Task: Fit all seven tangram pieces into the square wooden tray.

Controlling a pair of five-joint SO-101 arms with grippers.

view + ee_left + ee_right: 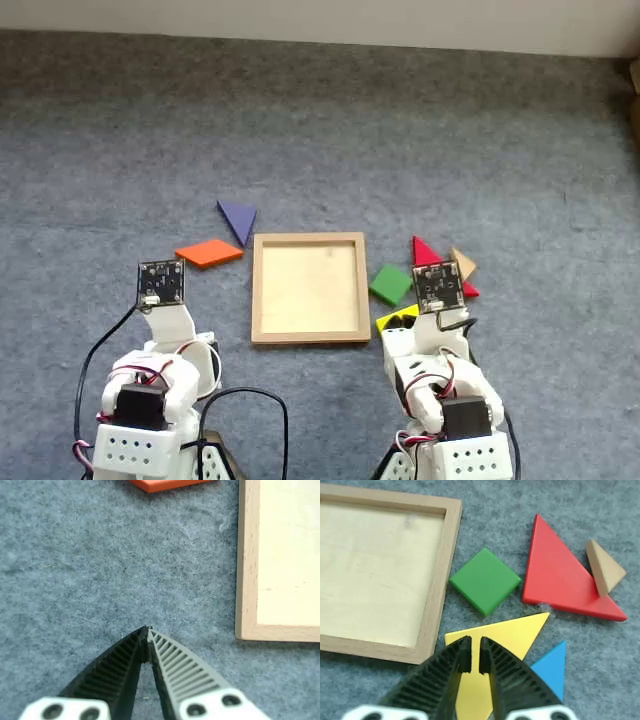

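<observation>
The square wooden tray lies empty mid-table. To its left are a purple triangle and an orange parallelogram. On its right lie a green square, a red triangle, a tan triangle and a yellow triangle. My left gripper is shut and empty over bare carpet, beside the tray's near left corner. My right gripper is slightly open with nothing in it, over the yellow triangle. A blue triangle lies next to it. The tan triangle overlaps the red one.
Grey carpet covers the table. Both arm bases stand at the near edge, the left arm and the right arm. A black cable loops between them. Open carpet stretches beyond the tray.
</observation>
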